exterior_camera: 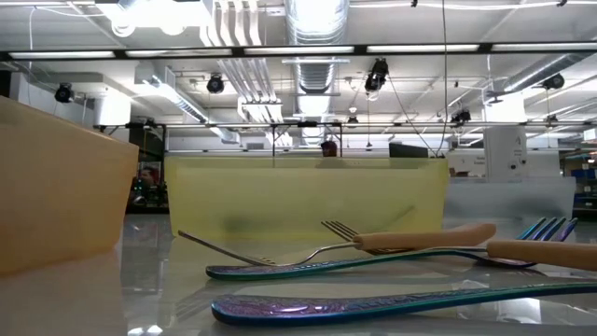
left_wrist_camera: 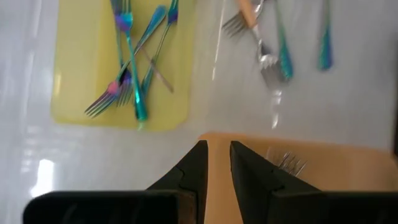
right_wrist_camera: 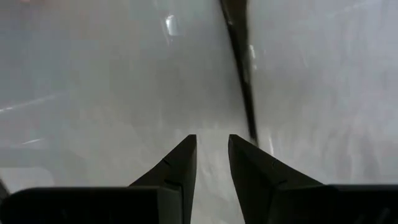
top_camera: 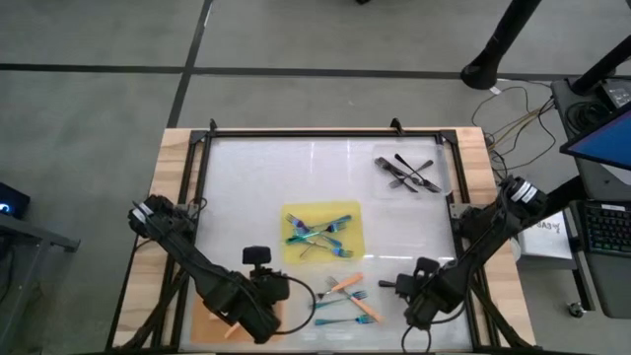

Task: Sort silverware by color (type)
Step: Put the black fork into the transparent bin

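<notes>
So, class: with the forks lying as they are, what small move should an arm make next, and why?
Probably the left gripper, empty over the orange mat, should reach for an orange-handled fork, since several forks still lie loose on the table beside it.

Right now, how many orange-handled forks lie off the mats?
2: one orange-handled fork beside the yellow mat, another nearer the right gripper. The left arm may hide others.

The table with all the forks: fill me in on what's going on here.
Two robot arms are sorting forks by kind. Blue-teal forks lie piled on the yellow mat, dark forks sit at the far right, and orange-handled forks and blue-teal ones remain loose near the front. The left gripper hangs empty over the orange mat; the right gripper holds nothing.
</notes>
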Robot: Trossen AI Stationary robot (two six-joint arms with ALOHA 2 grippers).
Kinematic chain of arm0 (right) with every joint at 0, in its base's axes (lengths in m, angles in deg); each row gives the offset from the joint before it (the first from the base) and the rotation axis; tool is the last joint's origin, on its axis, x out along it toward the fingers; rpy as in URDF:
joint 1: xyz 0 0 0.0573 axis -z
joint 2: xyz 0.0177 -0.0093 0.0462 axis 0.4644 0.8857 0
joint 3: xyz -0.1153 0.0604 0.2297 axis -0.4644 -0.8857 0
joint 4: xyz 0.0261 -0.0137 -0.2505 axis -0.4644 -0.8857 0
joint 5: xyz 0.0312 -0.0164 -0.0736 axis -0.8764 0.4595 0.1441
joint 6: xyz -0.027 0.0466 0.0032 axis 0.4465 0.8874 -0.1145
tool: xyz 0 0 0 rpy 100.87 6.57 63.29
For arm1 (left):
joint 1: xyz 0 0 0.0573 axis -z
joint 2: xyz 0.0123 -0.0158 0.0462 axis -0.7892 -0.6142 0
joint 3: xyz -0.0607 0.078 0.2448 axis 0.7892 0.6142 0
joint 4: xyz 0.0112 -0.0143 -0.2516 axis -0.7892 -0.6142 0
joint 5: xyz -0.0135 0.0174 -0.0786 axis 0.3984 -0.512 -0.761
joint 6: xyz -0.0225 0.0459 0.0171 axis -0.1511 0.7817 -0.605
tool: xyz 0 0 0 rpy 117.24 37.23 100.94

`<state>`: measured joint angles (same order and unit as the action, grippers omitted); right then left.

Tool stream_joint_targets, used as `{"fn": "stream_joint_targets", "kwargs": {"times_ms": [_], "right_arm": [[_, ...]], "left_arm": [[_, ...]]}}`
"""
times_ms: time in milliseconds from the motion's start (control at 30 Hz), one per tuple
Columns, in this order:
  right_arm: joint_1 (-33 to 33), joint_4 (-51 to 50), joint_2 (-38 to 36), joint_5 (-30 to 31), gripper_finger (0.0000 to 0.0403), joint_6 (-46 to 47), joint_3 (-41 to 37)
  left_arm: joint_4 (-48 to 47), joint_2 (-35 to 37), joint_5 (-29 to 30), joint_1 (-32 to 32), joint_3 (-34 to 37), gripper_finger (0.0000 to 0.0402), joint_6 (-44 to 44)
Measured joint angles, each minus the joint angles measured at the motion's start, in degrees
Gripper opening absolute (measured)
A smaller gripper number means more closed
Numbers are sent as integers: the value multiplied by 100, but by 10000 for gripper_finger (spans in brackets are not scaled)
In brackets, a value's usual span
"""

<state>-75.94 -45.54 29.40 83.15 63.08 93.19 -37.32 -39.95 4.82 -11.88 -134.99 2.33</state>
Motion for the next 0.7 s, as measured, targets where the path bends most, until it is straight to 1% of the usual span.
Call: {"fn": "stream_joint_targets", "kwargs": {"times_ms": [200, 433, 600, 700], "right_arm": [[0, -606, 34, 26, 84, -214, -3], [2, -594, 285, 172, 84, -584, -72], [-2, -540, 541, 286, 84, -921, -51], [-7, -545, 685, 442, 84, -1162, -63]], "left_arm": [[622, 0, 61, 0, 0, 50, 45], [1233, 0, 205, -47, 0, 50, 68], [1327, 4, 216, -140, -98, 50, 66], [1383, 7, 476, -213, -213, 50, 68]]}}
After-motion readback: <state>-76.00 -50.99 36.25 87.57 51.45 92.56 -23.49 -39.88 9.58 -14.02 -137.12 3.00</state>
